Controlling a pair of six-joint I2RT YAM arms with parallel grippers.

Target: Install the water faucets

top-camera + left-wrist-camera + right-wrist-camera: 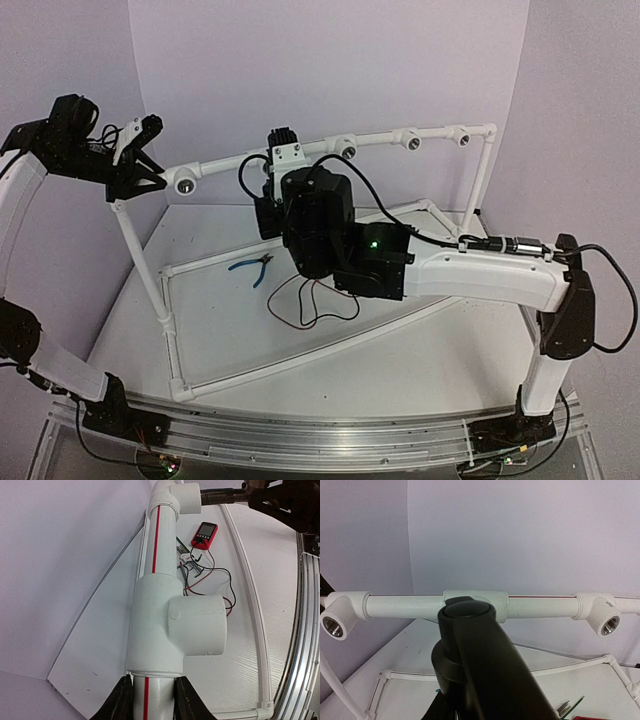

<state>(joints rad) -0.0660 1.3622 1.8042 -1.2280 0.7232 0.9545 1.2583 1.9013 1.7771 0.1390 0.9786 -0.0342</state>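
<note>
A dark water faucet point(470, 655) fills the right wrist view, its end at the middle tee point(476, 601) of the white pipe rail. My right gripper point(285, 175) is shut on it; its fingers are mostly hidden behind the faucet. The left wrist view shows the faucet point(222, 495) meeting a white fitting point(187, 497), with the right gripper point(272, 500) around it. At the rail's left end, my left gripper point(150, 700) is around the red-striped pipe point(147, 695) just below a tee socket point(197, 625). From above, the left gripper point(135, 165) sits beside the end socket point(185, 185).
Open threaded sockets point(332, 625) point(609, 625) flank the middle tee. Blue-handled pliers point(252, 266) and loose red and black wires point(300, 300) lie on the table inside the pipe frame point(165, 300). A red multimeter point(205, 534) and small metal parts point(192, 562) lie nearby.
</note>
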